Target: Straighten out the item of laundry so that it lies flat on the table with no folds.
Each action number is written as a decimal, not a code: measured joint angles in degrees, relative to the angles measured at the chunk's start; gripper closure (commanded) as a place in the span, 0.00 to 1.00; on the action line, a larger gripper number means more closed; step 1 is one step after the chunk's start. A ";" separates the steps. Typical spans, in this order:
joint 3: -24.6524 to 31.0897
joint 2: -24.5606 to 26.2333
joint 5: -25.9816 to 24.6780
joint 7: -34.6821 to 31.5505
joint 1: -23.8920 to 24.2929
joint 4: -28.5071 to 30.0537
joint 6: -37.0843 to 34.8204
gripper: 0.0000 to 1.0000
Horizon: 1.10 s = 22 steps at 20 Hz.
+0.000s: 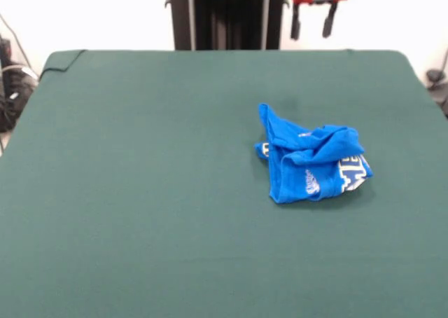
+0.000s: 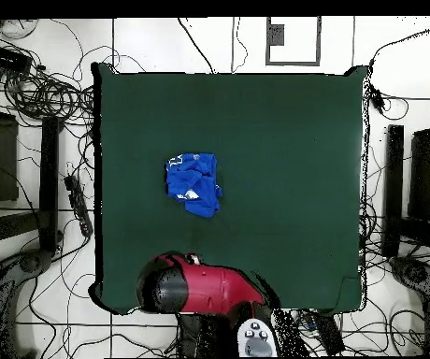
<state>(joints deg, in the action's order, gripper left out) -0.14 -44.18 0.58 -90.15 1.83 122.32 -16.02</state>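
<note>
The bright blue T-shirt (image 1: 311, 164) lies crumpled in a bunch on the dark green table (image 1: 140, 192), right of the middle in the front view. Parts of its white print show among the folds. In the overhead view the shirt (image 2: 193, 182) sits left of the table's middle (image 2: 284, 168). My gripper (image 1: 312, 25) hangs above the table's far edge, its red body at the top of the picture. Its two black fingers (image 1: 297, 25) are apart and hold nothing. It is well clear of the shirt. From above, the red arm (image 2: 205, 288) lies over the table's near edge.
The black pedestal (image 1: 224, 13) stands behind the table's far edge. Cables (image 2: 41, 89) and black stands (image 2: 394, 187) lie on the floor around the table. The green cloth is puckered at one far corner (image 1: 63, 60).
</note>
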 measured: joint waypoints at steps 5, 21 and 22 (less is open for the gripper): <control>0.00 5.75 0.04 0.00 0.38 -0.05 5.23 0.00; -7.23 14.64 0.81 0.00 -8.46 -9.03 4.02 0.00; -8.00 15.12 0.94 0.00 -9.21 -10.60 3.47 0.00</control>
<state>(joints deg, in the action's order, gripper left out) -8.14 -29.06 1.53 -90.15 -7.38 111.72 -12.55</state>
